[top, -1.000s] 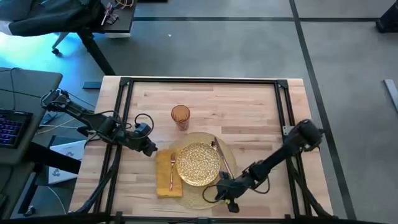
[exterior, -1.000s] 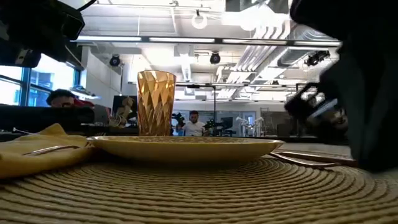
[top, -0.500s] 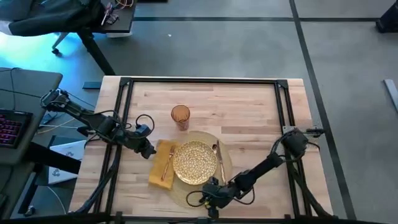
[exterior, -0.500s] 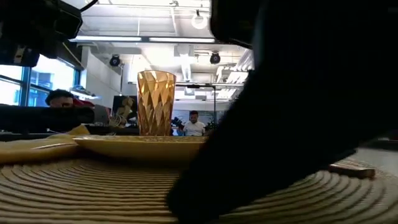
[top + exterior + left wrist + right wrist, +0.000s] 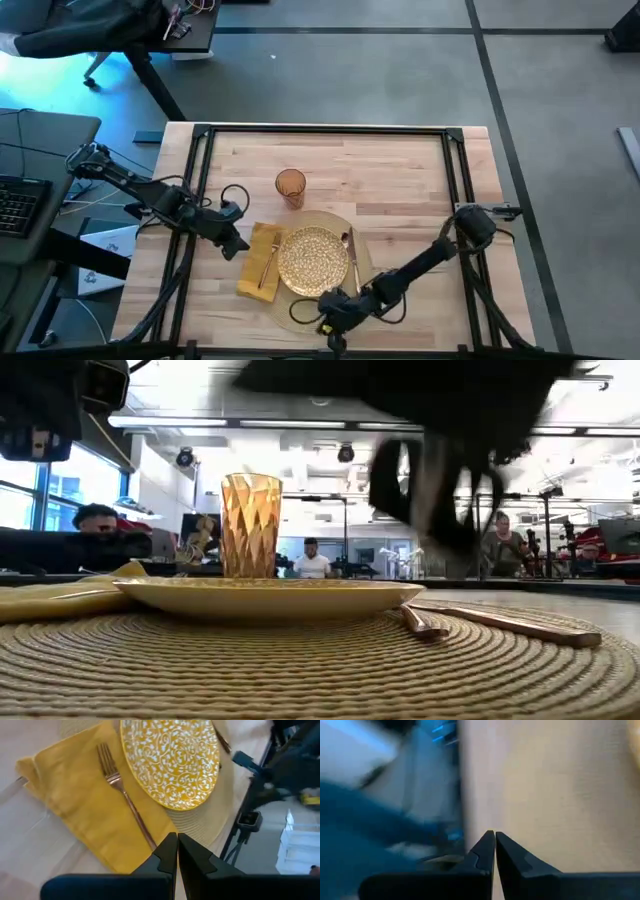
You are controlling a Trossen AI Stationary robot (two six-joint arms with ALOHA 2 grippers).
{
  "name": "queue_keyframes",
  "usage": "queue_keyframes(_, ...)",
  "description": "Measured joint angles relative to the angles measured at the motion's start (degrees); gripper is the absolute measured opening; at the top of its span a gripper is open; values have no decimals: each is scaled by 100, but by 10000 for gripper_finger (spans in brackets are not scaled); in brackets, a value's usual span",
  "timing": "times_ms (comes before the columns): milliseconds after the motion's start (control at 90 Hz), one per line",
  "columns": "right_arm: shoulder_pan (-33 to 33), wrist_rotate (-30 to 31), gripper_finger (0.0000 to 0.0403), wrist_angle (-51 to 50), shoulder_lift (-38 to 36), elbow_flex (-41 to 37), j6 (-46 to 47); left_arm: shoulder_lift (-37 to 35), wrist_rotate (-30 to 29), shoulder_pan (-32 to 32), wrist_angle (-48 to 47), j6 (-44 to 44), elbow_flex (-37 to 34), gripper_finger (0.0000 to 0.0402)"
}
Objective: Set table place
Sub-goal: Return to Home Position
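Left gripper (image 5: 238, 247), pinched together, beside the napkin (image 5: 257, 274) — right gripper (image 5: 330, 320), likewise together, at the placemat (image 5: 296, 306) edge.

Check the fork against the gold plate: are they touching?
Apart. The left wrist view shows the fork lying on the yellow napkin, with a strip of napkin showing between it and the plate.

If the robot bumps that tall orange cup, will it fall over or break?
The cup stands upright and is taller than it is wide, so a push near its rim could probably tip it. It looks see-through like glass, so it may be fragile. Its faceted sides might make it less slippery to hold.
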Motion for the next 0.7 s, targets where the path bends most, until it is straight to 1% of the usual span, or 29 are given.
queue_keyframes(100, -286, -682, 0, -348, -519, 3, -420, -86, -186, 0, 101, 54, 0, 0)
queue_keyframes(167, -541, -920, 0, -897, -879, 3, -727, -118, -338, 0, 165, 56, 0, 0)
queue_keyframes(267, -990, -1033, 0, -1670, -1471, -107, -1178, -163, -528, 0, 236, 55, 0, 0)
queue_keyframes(356, -1440, -1039, 0, -1933, -2099, -436, -1599, -171, -580, 0, 223, 51, 0, 0)
queue_keyframes(456, -1978, -1040, 0, -1931, -2972, -1175, -1924, -175, -633, 13, 229, -20, 0, 0)
queue_keyframes(589, -2709, -1039, 0, -1900, -4245, -2516, -2050, -177, -825, 13, 308, -277, 0, 0)
queue_keyframes(700, -3197, -1045, 0, -1579, -5340, -3642, -2105, -177, -1080, 13, 321, -430, 0, 0)
